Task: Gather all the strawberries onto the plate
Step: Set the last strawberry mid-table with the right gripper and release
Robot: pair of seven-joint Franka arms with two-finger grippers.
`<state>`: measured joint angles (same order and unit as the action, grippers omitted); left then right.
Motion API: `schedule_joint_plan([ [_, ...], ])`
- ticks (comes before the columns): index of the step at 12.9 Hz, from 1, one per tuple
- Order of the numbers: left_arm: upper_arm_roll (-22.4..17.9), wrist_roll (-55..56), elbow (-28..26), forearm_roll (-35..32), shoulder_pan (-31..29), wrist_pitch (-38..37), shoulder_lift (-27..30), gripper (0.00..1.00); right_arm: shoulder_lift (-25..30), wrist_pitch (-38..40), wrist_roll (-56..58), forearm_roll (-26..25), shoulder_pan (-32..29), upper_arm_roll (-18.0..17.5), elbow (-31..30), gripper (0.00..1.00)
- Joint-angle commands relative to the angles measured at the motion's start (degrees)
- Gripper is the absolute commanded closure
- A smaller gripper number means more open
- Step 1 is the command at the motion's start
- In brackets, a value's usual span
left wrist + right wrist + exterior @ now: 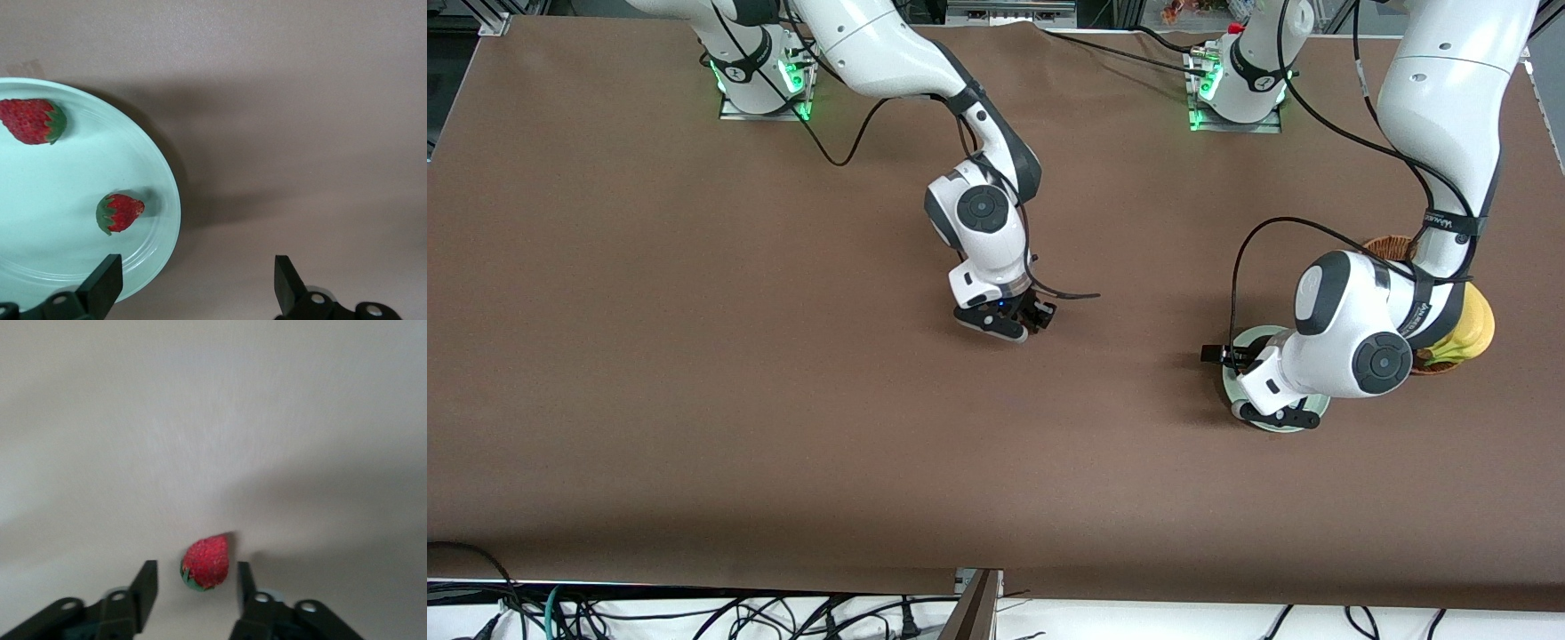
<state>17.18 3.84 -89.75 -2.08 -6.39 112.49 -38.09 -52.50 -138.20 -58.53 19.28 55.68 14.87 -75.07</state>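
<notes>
Plate (80,167) holds two strawberries (119,212); third (207,563) on table.

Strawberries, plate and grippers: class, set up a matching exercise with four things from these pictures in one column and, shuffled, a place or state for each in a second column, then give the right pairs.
Things:
1. two strawberries
2. third strawberry
3. left gripper
4. bananas

Places or states:
A. open, over the rim of the plate
B. on the bare table, between the fingers of the right gripper
C. lying in the plate
D. in the basket, beside the plate

Pairs: 1-C, 2-B, 3-A, 4-D
</notes>
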Motion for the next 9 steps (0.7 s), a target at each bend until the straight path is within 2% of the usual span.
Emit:
schedule_joint_plan([
  [1,-0.2,1.0,-0.2,0.3,0.5,-0.8,1.0,0.00,2.2,11.2,4.8,-0.1,-4.7,-0.2,4.9,0.01],
  [3,-0.1,5.5,0.9,0.4,2.6,-0.8,1.0,0.00,3.5,15.6,10.7,-0.6,-6.5,0.7,5.5,0.01],
  [5,-0.2,16.0,1.3,0.3,8.0,-0.3,0.7,0.00,5.4,20.8,16.8,-0.3,-6.5,5.5,5.6,0.00],
  [7,-0.1,22.3,1.3,0.9,11.7,1.1,-0.3,0.00,8.8,24.0,21.5,-0.1,-6.7,8.8,4.9,0.00],
  [9,-0.1,28.6,1.2,5.7,16.0,6.0,-0.9,0.00,14.4,28.5,24.6,-0.2,-6.7,10.2,1.9,0.00],
])
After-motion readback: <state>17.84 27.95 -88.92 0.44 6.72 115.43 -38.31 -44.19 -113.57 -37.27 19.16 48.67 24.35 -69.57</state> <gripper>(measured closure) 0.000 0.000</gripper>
